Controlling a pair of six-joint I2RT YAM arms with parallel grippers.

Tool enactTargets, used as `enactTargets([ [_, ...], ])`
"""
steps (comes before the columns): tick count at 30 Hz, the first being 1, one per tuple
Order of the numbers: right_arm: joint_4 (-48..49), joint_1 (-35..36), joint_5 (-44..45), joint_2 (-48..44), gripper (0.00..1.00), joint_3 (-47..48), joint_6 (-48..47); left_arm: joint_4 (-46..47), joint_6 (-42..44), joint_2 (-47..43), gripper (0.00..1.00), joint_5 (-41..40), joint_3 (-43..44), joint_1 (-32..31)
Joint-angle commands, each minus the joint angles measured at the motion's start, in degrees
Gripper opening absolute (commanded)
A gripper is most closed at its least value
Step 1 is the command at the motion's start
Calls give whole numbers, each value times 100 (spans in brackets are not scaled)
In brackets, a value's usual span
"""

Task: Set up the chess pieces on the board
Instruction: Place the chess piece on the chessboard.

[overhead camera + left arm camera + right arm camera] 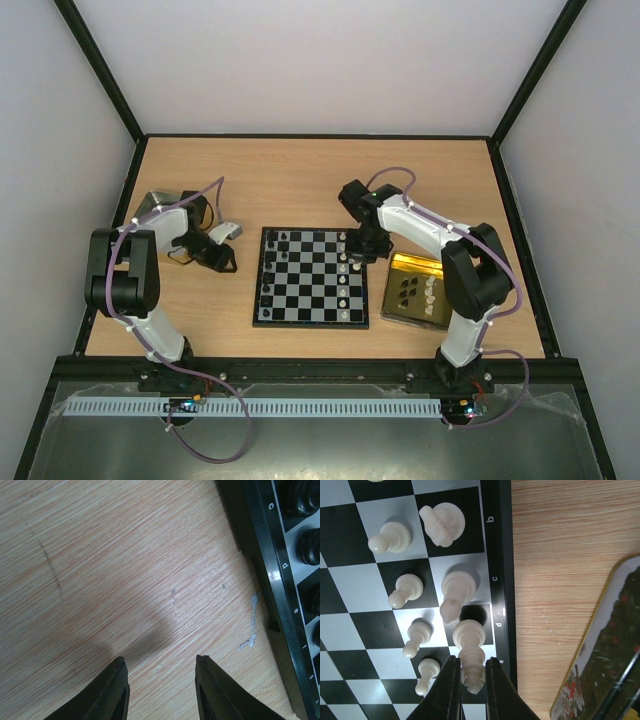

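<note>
The board point(310, 291) lies mid-table, with black pieces point(275, 250) along its left side and white pieces point(345, 278) along its right. My right gripper point(358, 252) is at the board's right edge. In the right wrist view it point(471, 662) is shut on a tall white piece point(470, 647), held upright over the edge row by letters d and e. A white knight point(442, 524) stands upright at b. My left gripper point(224, 262) is open and empty over bare wood, just left of the board point(272, 570); it shows in the left wrist view too point(160, 662).
A gold tin point(395, 264) right of the board holds several loose black and white pieces; its edge shows in the right wrist view point(605, 645). A shiny tin lid point(158, 205) lies at the left, behind the left arm.
</note>
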Motion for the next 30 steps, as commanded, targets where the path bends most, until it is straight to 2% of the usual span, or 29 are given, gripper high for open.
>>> enactTargets([
  [1, 82, 30, -15, 131, 3, 26, -36, 3, 64, -7, 38, 24, -96, 4],
  [6, 94, 33, -42, 207, 6, 31, -57, 30, 81, -13, 38, 6, -136, 3],
  [14, 99, 32, -193, 183, 22, 56, -91, 74, 84, 13, 38, 13, -169, -2],
  [22, -80, 28, -107, -44, 24, 287, -55, 75, 81, 18, 38, 27, -205, 3],
  [30, -412, -325, 139, -822, 25, 242, -12, 119, 99, -35, 38, 16, -338, 3],
])
